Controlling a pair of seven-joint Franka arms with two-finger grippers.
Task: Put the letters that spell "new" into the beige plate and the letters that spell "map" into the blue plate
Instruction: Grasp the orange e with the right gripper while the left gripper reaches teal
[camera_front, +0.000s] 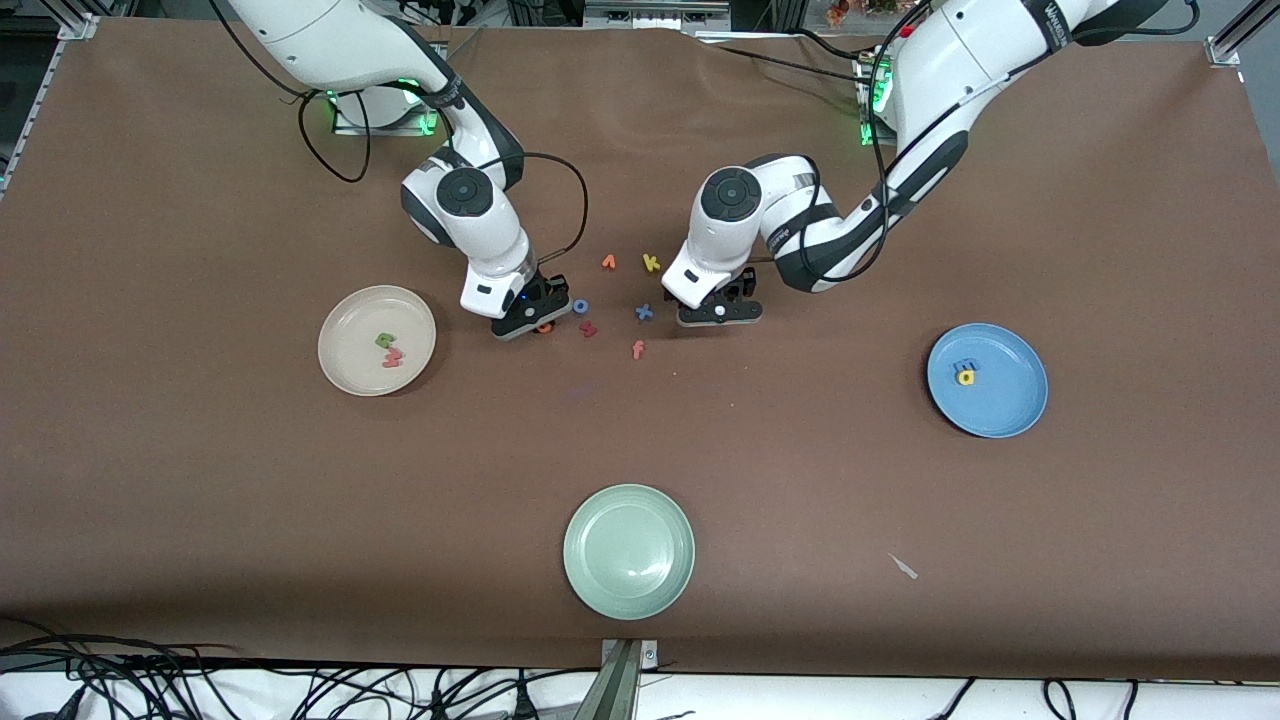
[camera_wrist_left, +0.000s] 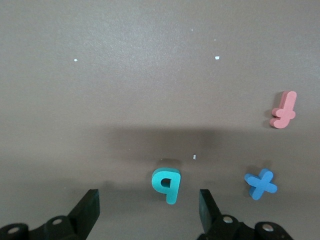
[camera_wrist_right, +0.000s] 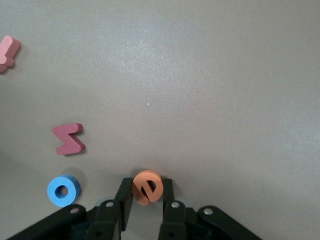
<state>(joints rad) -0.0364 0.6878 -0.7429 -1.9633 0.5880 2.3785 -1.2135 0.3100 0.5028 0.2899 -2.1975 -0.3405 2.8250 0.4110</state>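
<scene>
The right gripper (camera_wrist_right: 145, 200) is seen low at the table in the loose cluster of letters, its jaws pinched on the orange e (camera_wrist_right: 147, 187), one finger on each side; the e lies flat between them. In the front view only a sliver of orange shows under that gripper. The grip is judged made; the lift is not yet done.

The beige plate (camera_front: 350, 325) lies toward the right arm's end of the table and already holds the green n (camera_front: 384, 340) and the pinkish-red w (camera_front: 392, 357). The carry for the e is judged to run from the cluster straight toward that plate.

The left gripper (camera_wrist_left: 150, 207) is seen low over the teal p (camera_wrist_left: 166, 184), jaws wide, one finger to each side and neither touching. The p lies flat between the fingers, slightly nearer one than the other, its stem along the line of approach, so the jaws would close across its narrow width. A small centring is judged useful before closing.

The blue plate (camera_front: 1010, 415), toward the left arm's end, holds the blue m (camera_front: 966, 366) and the yellow a (camera_front: 965, 378).

Left on the table nearby: blue x (camera_wrist_left: 260, 183), pink f (camera_wrist_left: 283, 110), dark red letter (camera_wrist_right: 69, 139), blue o (camera_wrist_right: 63, 190), orange v (camera_front: 608, 262), yellow k (camera_front: 651, 263). A pale green plate (camera_front: 600, 585) lies nearer the front camera.
</scene>
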